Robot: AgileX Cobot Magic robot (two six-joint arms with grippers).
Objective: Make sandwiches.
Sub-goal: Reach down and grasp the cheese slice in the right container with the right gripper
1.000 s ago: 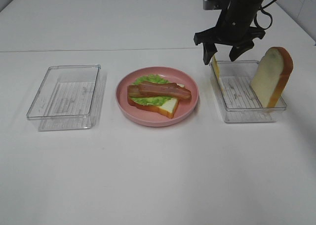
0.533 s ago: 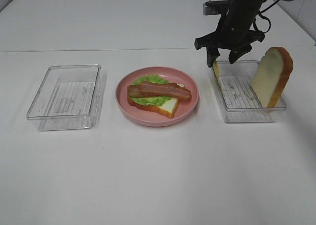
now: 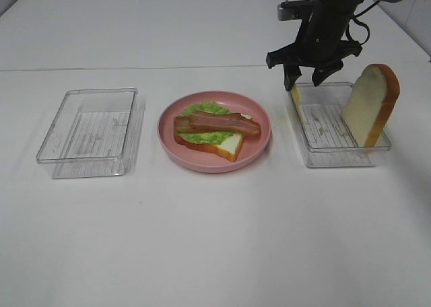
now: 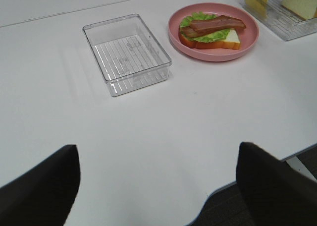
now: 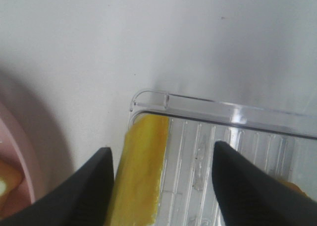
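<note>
Yellow cheese (image 5: 141,171) stands on edge in the right tray (image 3: 340,160), my right fingers (image 3: 290,73) spread open above it. I see the unfinished sandwich (image 3: 215,130) on the pink plate (image 3: 176,152); left fingers (image 4: 44,186) open.

The white worktop (image 3: 215,246) carries three things in a row, none touching: a clear tray (image 3: 87,135) on the left, a pink round plate (image 3: 209,165) in the middle, and a second clear tray (image 3: 337,157) on the right. Behind them a thin seam crosses the surface
</note>
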